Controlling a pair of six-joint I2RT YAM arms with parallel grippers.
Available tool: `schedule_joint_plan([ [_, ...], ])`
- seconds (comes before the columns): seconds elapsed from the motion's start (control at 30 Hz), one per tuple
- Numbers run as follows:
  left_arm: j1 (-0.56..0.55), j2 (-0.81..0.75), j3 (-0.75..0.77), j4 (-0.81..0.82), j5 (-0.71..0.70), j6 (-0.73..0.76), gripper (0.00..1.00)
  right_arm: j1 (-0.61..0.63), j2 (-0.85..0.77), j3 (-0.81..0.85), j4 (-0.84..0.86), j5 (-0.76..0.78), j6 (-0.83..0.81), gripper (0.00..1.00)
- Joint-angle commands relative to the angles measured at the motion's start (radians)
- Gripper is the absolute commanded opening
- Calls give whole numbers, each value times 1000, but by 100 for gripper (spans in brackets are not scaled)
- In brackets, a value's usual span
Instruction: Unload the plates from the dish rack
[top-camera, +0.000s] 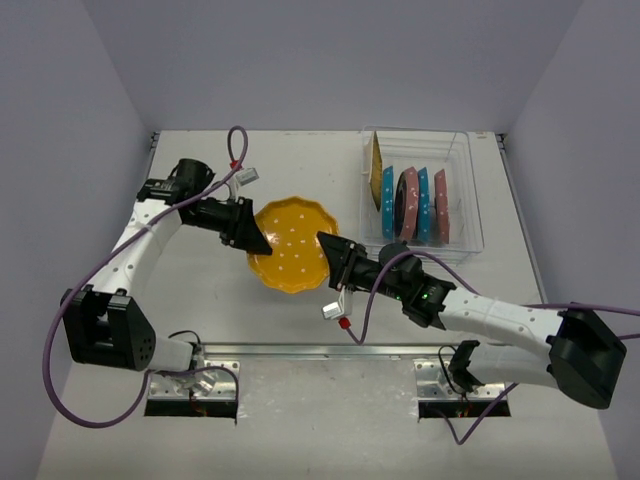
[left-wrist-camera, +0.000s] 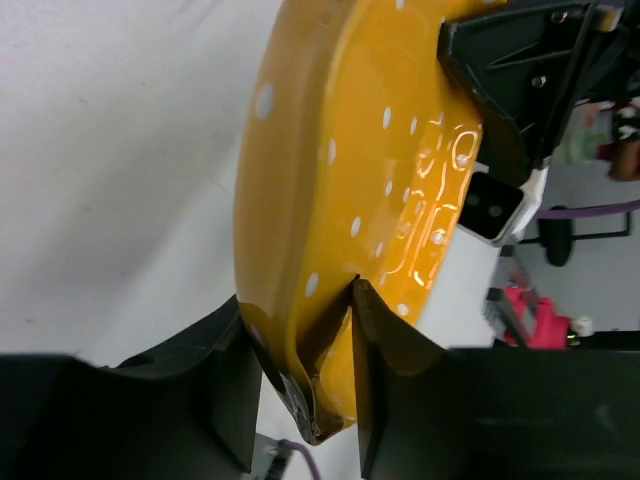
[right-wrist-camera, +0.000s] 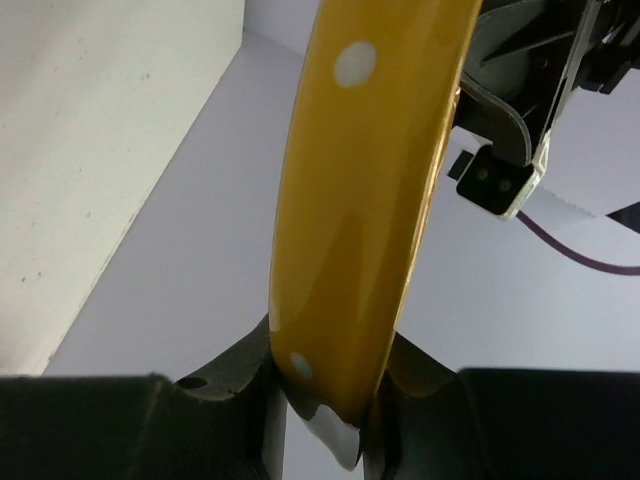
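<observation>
A yellow-orange polka-dotted plate (top-camera: 292, 245) is held over the middle of the table between both grippers. My left gripper (top-camera: 258, 243) is shut on its left rim, which shows in the left wrist view (left-wrist-camera: 350, 180) between my fingers (left-wrist-camera: 300, 350). My right gripper (top-camera: 330, 248) is shut on the right rim, which shows in the right wrist view (right-wrist-camera: 370, 170) between my fingers (right-wrist-camera: 325, 385). The clear dish rack (top-camera: 470, 140) stands at the back right. It holds upright another yellow plate (top-camera: 375, 170), teal plates (top-camera: 387, 202) and pink plates (top-camera: 441, 205).
Purple cables loop from both arms. The right arm's cable (top-camera: 365, 310) hangs near the table's front rail (top-camera: 300, 350). Grey walls close in the table on the left, back and right.
</observation>
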Motion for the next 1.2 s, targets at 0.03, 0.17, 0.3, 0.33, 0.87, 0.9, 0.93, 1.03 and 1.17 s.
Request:
schedule_joint_plan([
  [0.03, -11, 3, 17, -5, 83, 94, 5, 5, -31, 60, 285, -11, 14, 4],
  [0.17, -8, -3, 41, -6, 133, 99, 0, 4, -40, 37, 280, 8, 18, 41],
  [0.3, 56, -10, 54, 31, 165, 60, 0, 6, -59, 18, 246, 51, 45, 78],
  [0.33, 61, -10, 52, 49, 172, 41, 0, 6, -60, 18, 245, 64, 46, 79],
  [0.87, 352, 233, 107, 484, -163, -397, 0, -23, -79, 215, -185, 456, 531, 99],
  [0.9, 352, 248, 109, 514, -210, -412, 0, -29, -74, 270, -284, 491, 628, 99],
  [0.93, 352, 279, 113, 550, -256, -429, 0, -41, -63, 335, -398, 524, 739, 99],
  [1.03, 352, 361, 158, 602, -320, -442, 0, -109, -51, 477, -651, 536, 999, 99],
  [1.17, 352, 476, 229, 619, -331, -452, 0, -250, -55, 547, -867, 461, 1200, 99],
])
